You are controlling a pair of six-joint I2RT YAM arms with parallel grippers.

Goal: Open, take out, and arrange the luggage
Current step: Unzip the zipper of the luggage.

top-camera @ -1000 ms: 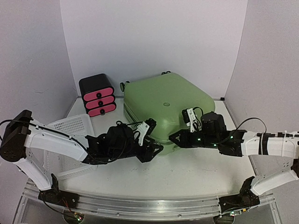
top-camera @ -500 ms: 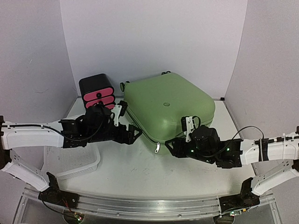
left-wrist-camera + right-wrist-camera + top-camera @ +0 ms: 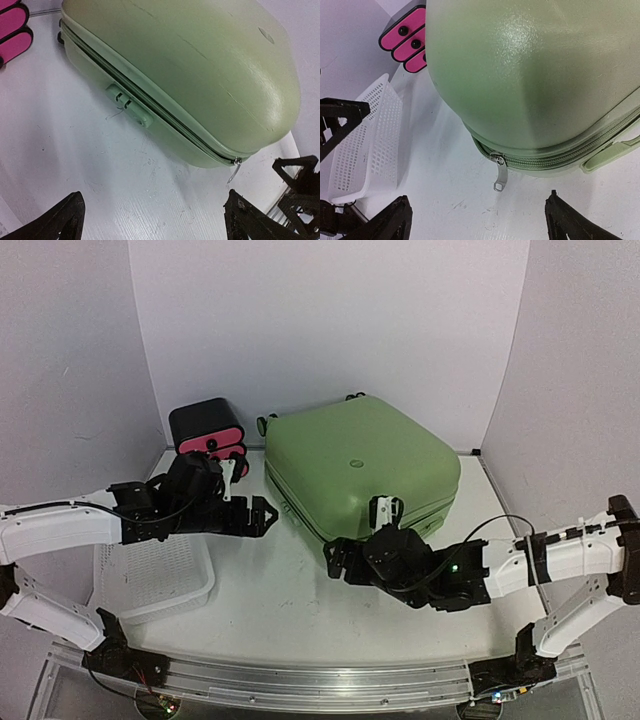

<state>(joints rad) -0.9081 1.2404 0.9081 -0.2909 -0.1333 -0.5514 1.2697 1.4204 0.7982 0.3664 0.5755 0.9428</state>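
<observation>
The luggage [image 3: 360, 465], a light-green hard-shell suitcase, lies flat and zipped shut at the back middle of the table. Its silver zipper pull [image 3: 500, 175] hangs at the front corner, clear of the table. My right gripper [image 3: 335, 558] sits low just in front of that corner, open, with the pull between and beyond its fingertips [image 3: 478, 197]. My left gripper [image 3: 262, 515] is open at the suitcase's left side, apart from it. In the left wrist view the luggage [image 3: 200, 65] shows its side latch [image 3: 129, 104] and the zipper pull [image 3: 233, 170], with bare table between the open left gripper [image 3: 154, 200].
A black drawer box with pink fronts [image 3: 205, 430] stands left of the suitcase at the back. A white perforated basket [image 3: 150, 575] lies at the front left under my left arm. White walls close in the table on three sides.
Both grippers have opened. My left arm has swung back left from the suitcase's front corner to its left side. My right gripper has moved left and down to the front corner.
</observation>
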